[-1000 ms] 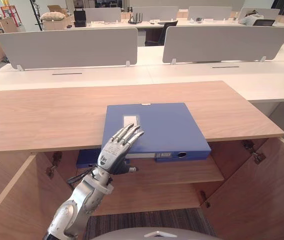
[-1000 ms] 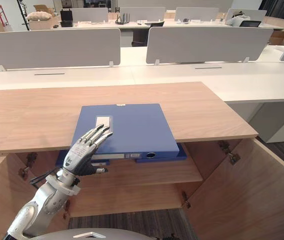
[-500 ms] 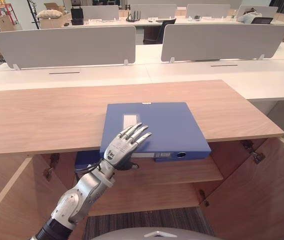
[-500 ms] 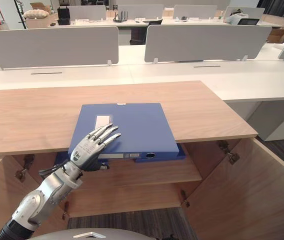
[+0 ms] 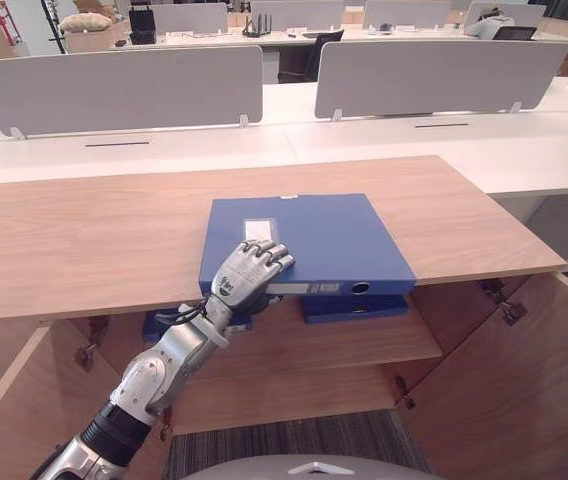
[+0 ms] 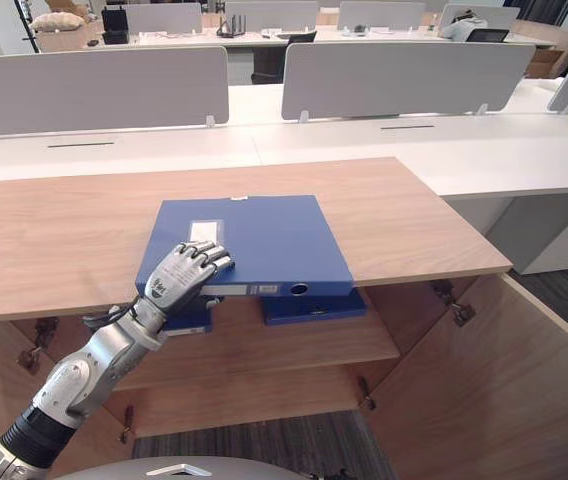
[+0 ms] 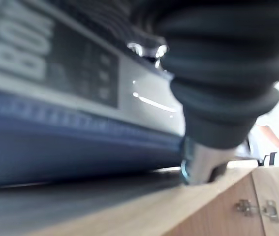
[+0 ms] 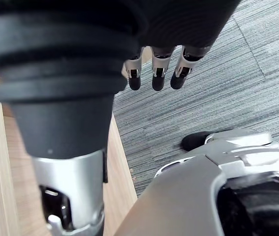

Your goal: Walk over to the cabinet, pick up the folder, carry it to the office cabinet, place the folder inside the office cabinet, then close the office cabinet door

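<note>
A blue folder [image 5: 314,240] lies flat on the wooden cabinet top [image 5: 84,240], its front edge overhanging the open cabinet. My left hand [image 5: 246,276] sits at the folder's near left corner, fingers curled down over its top and front edge, thumb hidden below. The left wrist view has the folder's labelled spine [image 7: 56,147] right in front of the hand's dark cover [image 7: 218,73]. My right hand [image 8: 154,73] hangs low beside me over grey carpet, fingers straight, holding nothing.
Both cabinet doors stand open, the right door [image 5: 534,380] and the left door [image 5: 4,400]. Two more blue folders [image 5: 354,308] lie on the inner shelf [image 5: 364,345]. White desks with grey dividers [image 5: 404,75] stand behind the cabinet.
My left hand has shifted a little at the folder's near left corner, and its straight fingers have curled down on it. The camera has shifted slightly.
</note>
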